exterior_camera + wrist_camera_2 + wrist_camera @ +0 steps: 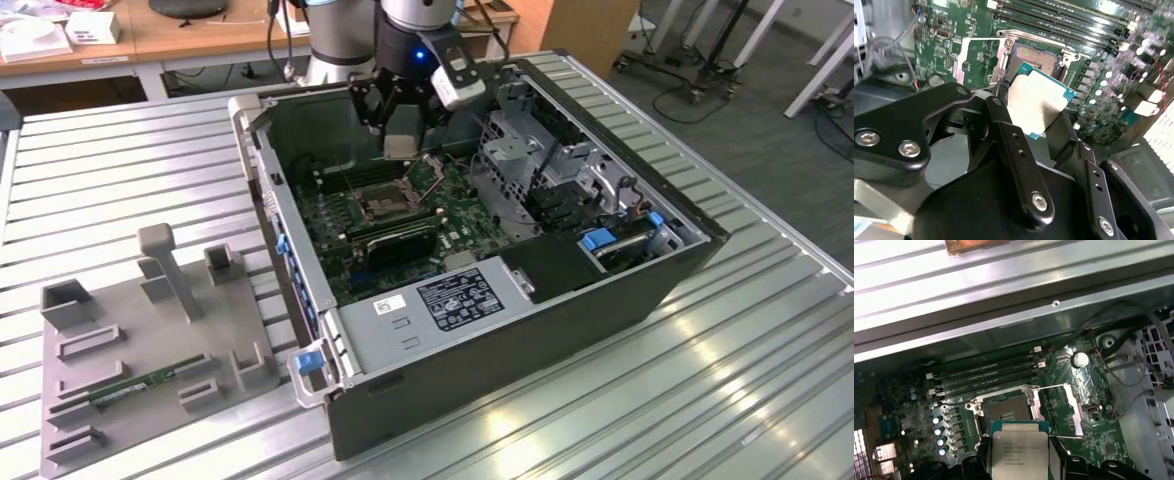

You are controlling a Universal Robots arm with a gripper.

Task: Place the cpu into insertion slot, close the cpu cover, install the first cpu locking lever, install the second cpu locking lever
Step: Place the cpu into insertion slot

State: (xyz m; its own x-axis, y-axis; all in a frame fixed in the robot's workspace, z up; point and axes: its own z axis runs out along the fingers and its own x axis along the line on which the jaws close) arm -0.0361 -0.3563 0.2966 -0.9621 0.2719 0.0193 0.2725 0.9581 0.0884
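Two fingers [1004, 125] of your gripper [1034, 115] pinch the cpu [1036, 100] over the open slot [1036, 55] — lower it tilted or off-centre and it could jam on the rim or hurt the slot.

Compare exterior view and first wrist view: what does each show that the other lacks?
Exterior view: the whole case on the slatted table, a grey fixture at that view's left, the arm above the case. First wrist view: print on the cpu face, a round battery. Both: the gripper holding the cpu over the open slot, unseated.
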